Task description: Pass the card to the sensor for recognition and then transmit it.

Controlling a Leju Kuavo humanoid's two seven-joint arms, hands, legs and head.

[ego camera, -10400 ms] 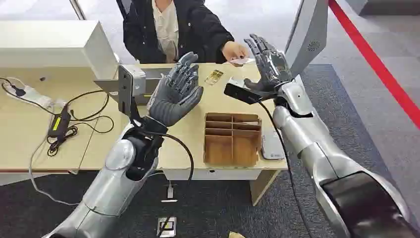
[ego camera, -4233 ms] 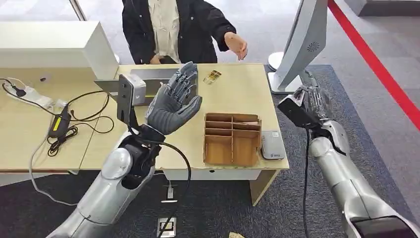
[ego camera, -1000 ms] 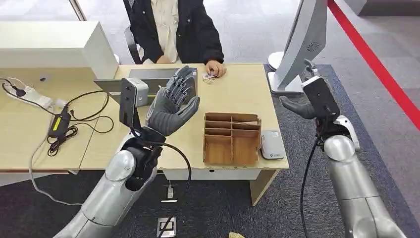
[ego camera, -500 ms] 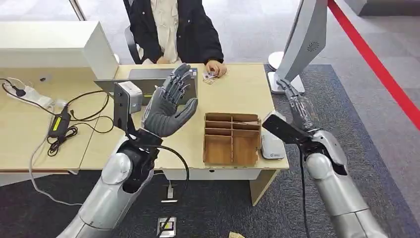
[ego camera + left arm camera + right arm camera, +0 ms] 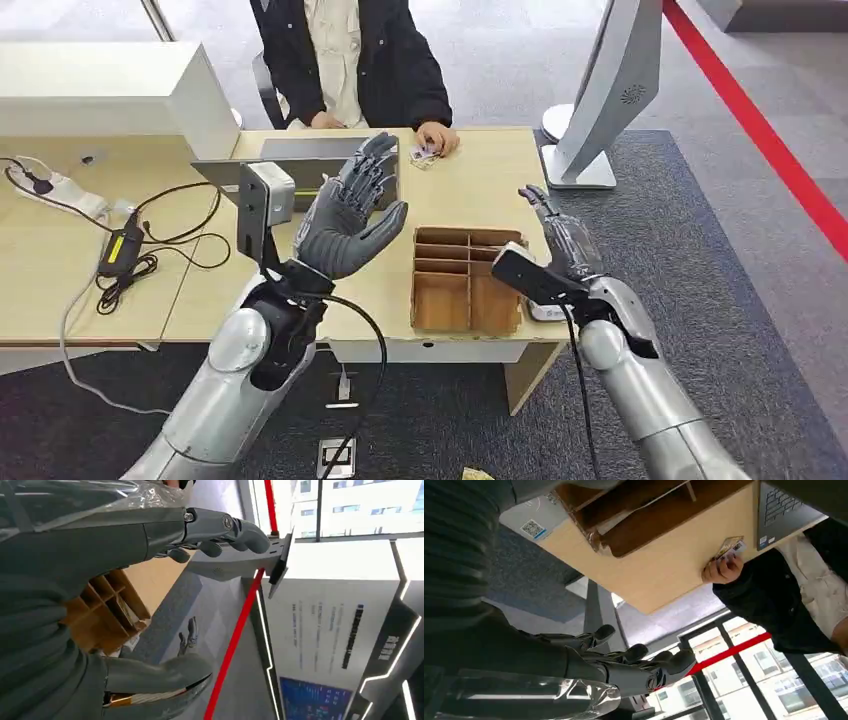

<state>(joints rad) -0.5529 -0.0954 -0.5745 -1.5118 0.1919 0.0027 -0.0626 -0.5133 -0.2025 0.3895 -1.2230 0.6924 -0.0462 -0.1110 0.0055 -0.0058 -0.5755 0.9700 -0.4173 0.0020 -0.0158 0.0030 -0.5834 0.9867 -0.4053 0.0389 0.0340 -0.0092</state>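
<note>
Your left hand (image 5: 350, 215) is raised at frame centre, fingers spread, holding nothing. Your right hand (image 5: 560, 240) is released too, at the right end of the wooden divider tray (image 5: 468, 280), hiding much of the sensor (image 5: 548, 305); its QR label (image 5: 533, 529) is unreadable. The card (image 5: 422, 153) lies upper centre under the person's hand (image 5: 437, 137), beside the laptop (image 5: 300, 160).

Pale wood counter (image 5: 480, 180) at centre. Dark grey carpet (image 5: 700, 260) from 3 to 6 o'clock. Red floor stripe (image 5: 770, 130) at 2 o'clock. Silver kiosk stand (image 5: 610, 90) at 1 o'clock. White cabinet (image 5: 110, 90) at 10 o'clock. Daylit windows (image 5: 734, 680) beyond.
</note>
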